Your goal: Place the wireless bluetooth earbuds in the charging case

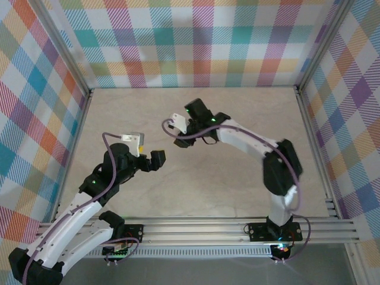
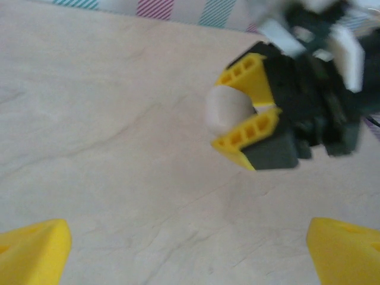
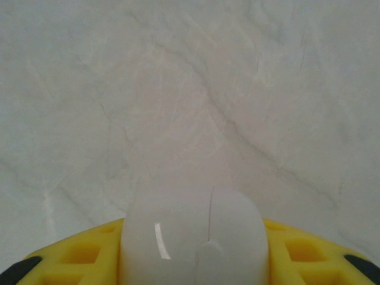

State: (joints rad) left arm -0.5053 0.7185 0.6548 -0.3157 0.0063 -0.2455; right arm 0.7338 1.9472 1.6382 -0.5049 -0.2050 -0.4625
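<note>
One glossy white charging case, seam vertical at bottom centre, sits clamped in the right gripper; left gripper spread wide.

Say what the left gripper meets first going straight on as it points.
Probably the right gripper, shut on the white charging case; depth is unclear, so the left gripper might slip beneath onto the table.

White arms carry black joints, purple cables and a yellow-fingered right end effector.
</note>
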